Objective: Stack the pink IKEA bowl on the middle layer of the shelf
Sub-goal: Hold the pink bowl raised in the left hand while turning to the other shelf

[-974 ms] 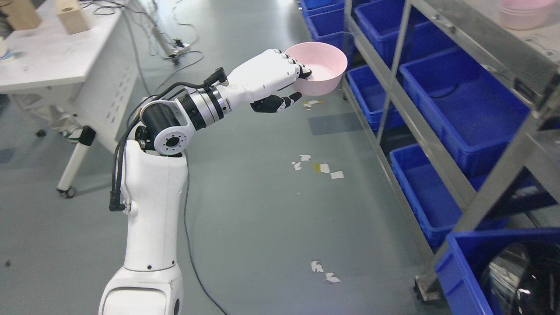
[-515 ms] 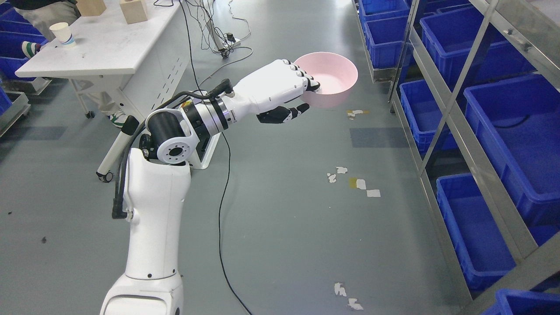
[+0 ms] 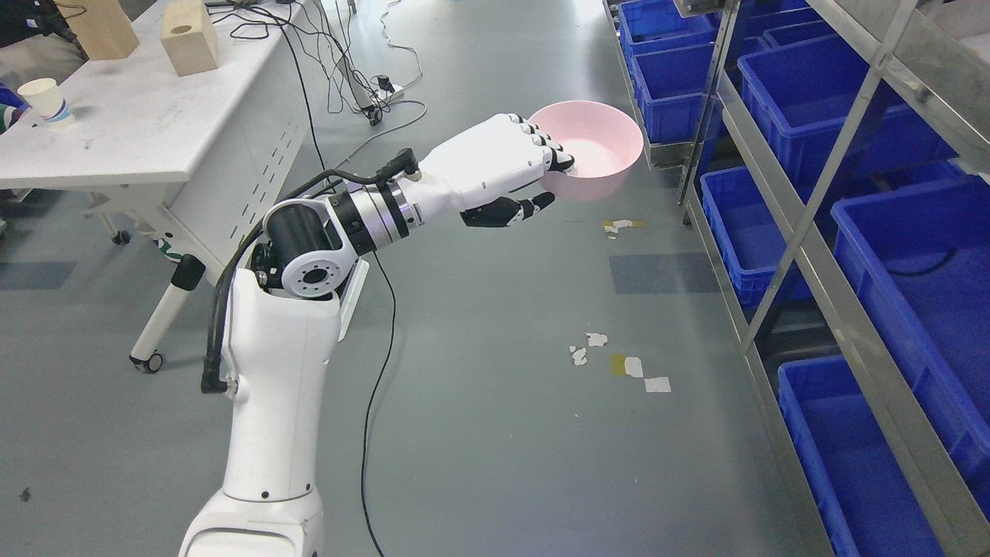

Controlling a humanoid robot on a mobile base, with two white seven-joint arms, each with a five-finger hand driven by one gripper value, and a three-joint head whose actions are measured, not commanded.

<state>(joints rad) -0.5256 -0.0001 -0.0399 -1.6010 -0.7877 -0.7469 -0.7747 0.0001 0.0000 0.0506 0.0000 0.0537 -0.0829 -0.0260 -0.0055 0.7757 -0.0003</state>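
Note:
My left hand [image 3: 545, 182] holds the pink bowl [image 3: 599, 147] by its near rim, fingers hooked over the edge and thumb under the wall. The bowl hangs upright and empty above the grey floor, a short way left of the metal shelf [image 3: 804, 224]. The left arm reaches up from the bottom left. No right arm shows in the picture.
The shelf runs along the right side with several blue bins [image 3: 789, 100] on its levels. A white table [image 3: 131, 131] at the upper left carries two wooden blocks and a paper cup [image 3: 45, 100]. Cables [image 3: 348, 70] trail over the floor; paper scraps [image 3: 619, 363] lie mid-floor.
The whole picture has shifted, so the camera moved; the shelf's top with other pink bowls left the view. The hand keeps its hold on the bowl.

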